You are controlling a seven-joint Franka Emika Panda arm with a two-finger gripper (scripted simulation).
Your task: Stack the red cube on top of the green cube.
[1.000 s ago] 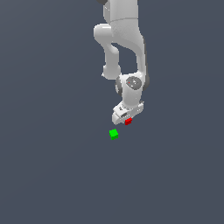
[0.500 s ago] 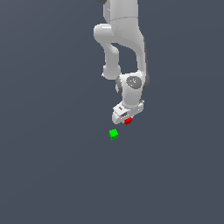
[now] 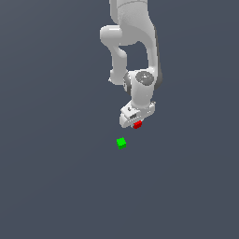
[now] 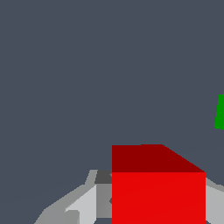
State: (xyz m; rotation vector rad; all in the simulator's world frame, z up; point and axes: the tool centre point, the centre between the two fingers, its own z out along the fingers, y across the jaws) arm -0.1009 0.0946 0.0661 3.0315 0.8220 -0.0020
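The small solid-red cube [image 3: 137,124] sits clamped in my white claw [image 3: 136,122], its faces square to my fingers [image 4: 89,203], no long axis. The small bright-green cube [image 3: 121,143] lies apart on the grey bench [image 3: 56,177], nearer and toward the exterior view's left.

red cube [image 3: 137,124]: 1 | green cube [image 3: 121,143]: 1 | arm [image 3: 133,56]: 1

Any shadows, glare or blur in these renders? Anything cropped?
Exterior view: flat light, sharp, no cast shadow under the green cube or red cube. Wrist view: red cube fills the foreground, blocky edges, top face darker; green cube cropped at the frame edge.
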